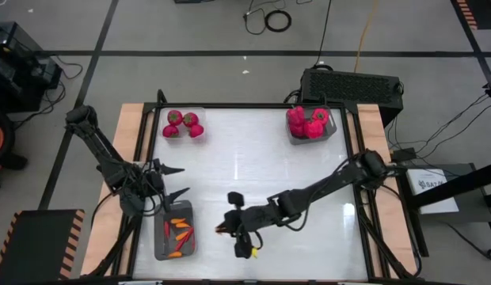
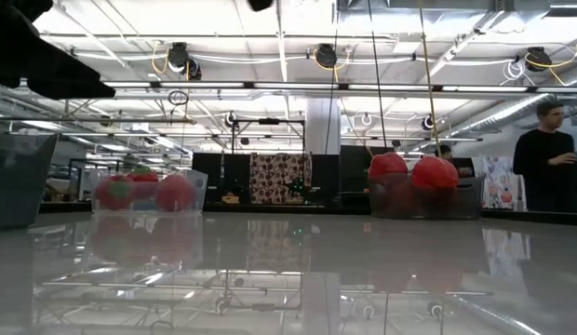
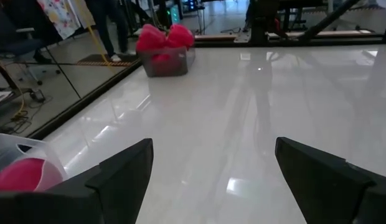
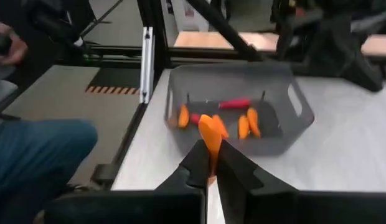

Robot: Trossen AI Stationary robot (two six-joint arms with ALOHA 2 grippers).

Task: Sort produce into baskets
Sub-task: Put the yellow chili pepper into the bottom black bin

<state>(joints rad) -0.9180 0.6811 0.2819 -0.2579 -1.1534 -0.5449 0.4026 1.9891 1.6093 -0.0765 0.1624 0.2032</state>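
Note:
My right gripper is shut on a slim orange chilli near the table's front, just right of the grey basket. That basket holds several orange and red chillies. My left gripper is open and empty, just beyond the grey basket's far edge. A clear basket of round red fruits stands at the far left. A grey basket of red bell peppers stands at the far right. My right gripper pinches the orange chilli's lower end between its two fingertips. The fingers come from the table's right, pointing toward the grey basket. The chilli's free end sticks out past the fingertips, and the chilli is clear of the table.
The white tabletop between the baskets is bare. A black frame rail runs along the table's left edge beside my left arm. A person stands beyond the table, and a blue trouser leg shows near its left side.

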